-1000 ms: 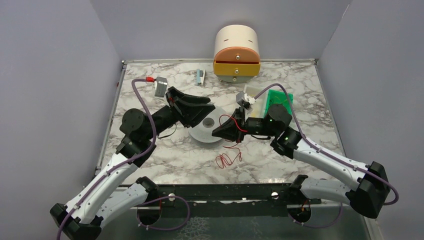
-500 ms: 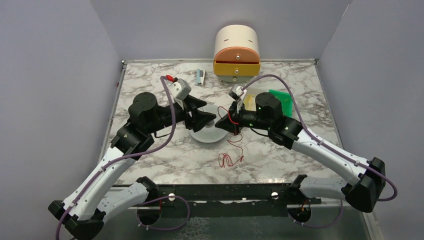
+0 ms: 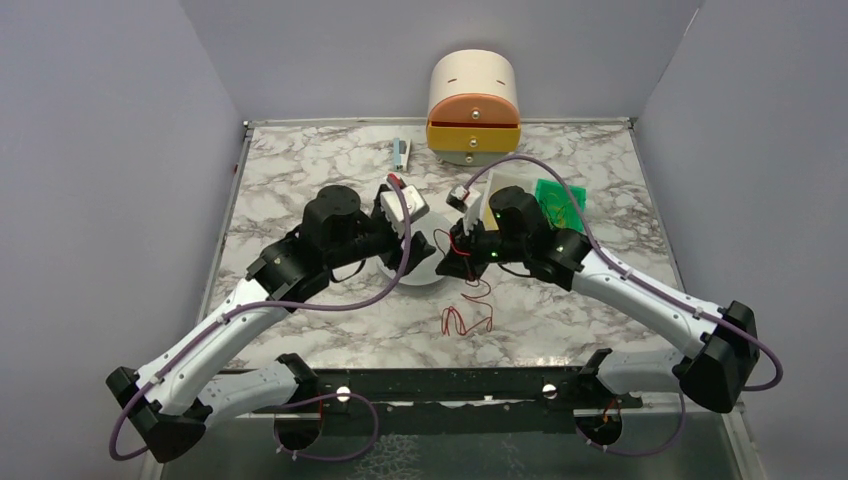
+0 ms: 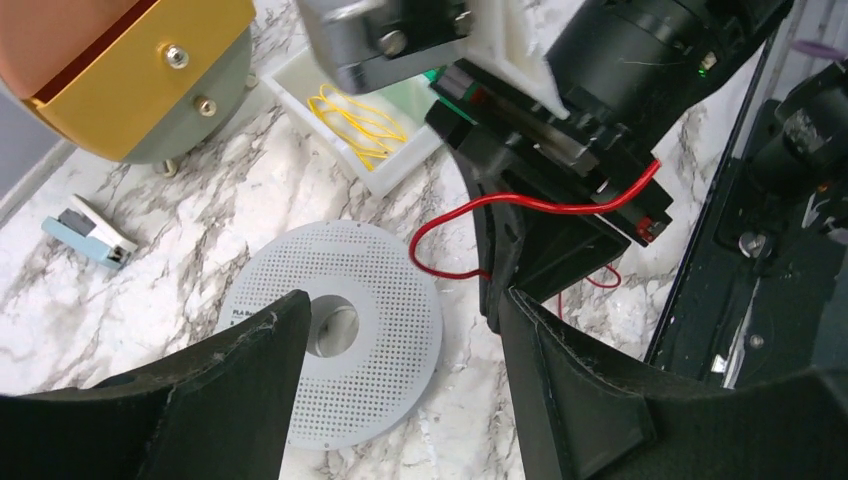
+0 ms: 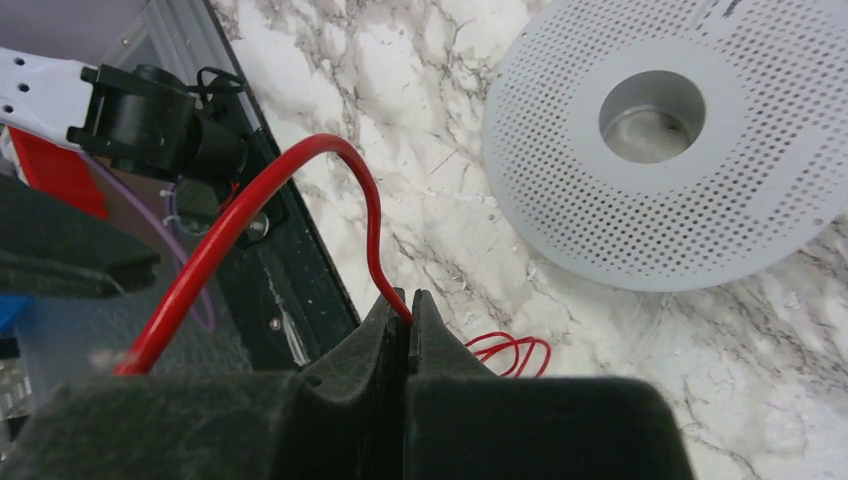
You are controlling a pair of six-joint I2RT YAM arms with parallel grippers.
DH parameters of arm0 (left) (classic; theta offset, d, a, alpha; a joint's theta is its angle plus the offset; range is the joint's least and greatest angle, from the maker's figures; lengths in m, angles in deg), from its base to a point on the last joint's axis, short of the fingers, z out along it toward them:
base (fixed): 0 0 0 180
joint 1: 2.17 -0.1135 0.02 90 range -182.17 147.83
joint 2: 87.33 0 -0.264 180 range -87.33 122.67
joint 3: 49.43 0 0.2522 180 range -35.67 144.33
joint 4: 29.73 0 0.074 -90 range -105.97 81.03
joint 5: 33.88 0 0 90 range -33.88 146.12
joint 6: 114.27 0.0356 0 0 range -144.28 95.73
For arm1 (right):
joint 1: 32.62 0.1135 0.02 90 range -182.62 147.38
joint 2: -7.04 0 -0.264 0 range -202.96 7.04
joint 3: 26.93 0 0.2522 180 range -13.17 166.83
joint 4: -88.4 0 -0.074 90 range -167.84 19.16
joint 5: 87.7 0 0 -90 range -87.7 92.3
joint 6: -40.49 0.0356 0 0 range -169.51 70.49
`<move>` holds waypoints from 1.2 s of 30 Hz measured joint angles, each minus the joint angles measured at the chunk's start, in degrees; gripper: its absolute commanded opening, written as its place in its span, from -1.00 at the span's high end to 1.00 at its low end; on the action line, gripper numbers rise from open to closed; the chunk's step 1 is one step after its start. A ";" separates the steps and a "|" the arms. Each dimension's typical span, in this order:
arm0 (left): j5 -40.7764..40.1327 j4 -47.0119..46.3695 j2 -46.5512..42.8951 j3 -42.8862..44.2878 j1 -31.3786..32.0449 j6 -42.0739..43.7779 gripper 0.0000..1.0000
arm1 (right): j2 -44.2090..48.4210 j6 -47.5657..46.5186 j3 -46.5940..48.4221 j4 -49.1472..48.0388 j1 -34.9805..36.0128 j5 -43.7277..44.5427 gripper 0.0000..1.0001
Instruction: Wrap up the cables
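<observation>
A thin red cable [image 3: 452, 238] loops up from a small coil [image 3: 463, 320] lying on the marble. My right gripper [image 3: 445, 262] is shut on this cable just right of the grey perforated disc [image 3: 414, 277]. In the right wrist view the cable [image 5: 340, 152] arcs out of the closed gripper [image 5: 408, 300], with the coil [image 5: 512, 350] below and the disc [image 5: 700, 190] beyond. My left gripper [image 3: 420, 247] is open and empty over the disc, facing the right gripper. In the left wrist view the gripper [image 4: 405, 300] spans the disc [image 4: 390, 335] and the cable [image 4: 540, 207].
A cream and orange round drawer unit [image 3: 473, 105] stands at the back. A white tray with yellow wires [image 4: 365, 125] and a green tray [image 3: 558, 198] lie behind the right arm. A small blue-white part [image 3: 401, 153] lies at the back. A black rail [image 3: 440, 385] runs along the front edge.
My left arm has come down and turned, keeping its open gripper over the disc close to the right gripper. My right gripper has moved down, still holding the red cable.
</observation>
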 measured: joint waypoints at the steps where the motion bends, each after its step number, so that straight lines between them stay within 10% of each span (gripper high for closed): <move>1: -0.48 0.09 0.28 0.00 0.76 1.14 -0.44 | -0.42 0.52 0.09 0.17 0.00 -0.98 0.98; 36: 0.15 -2.82 1.64 -3.10 3.87 9.81 0.18 | -4.52 7.06 0.28 -3.58 0.02 -19.08 0.98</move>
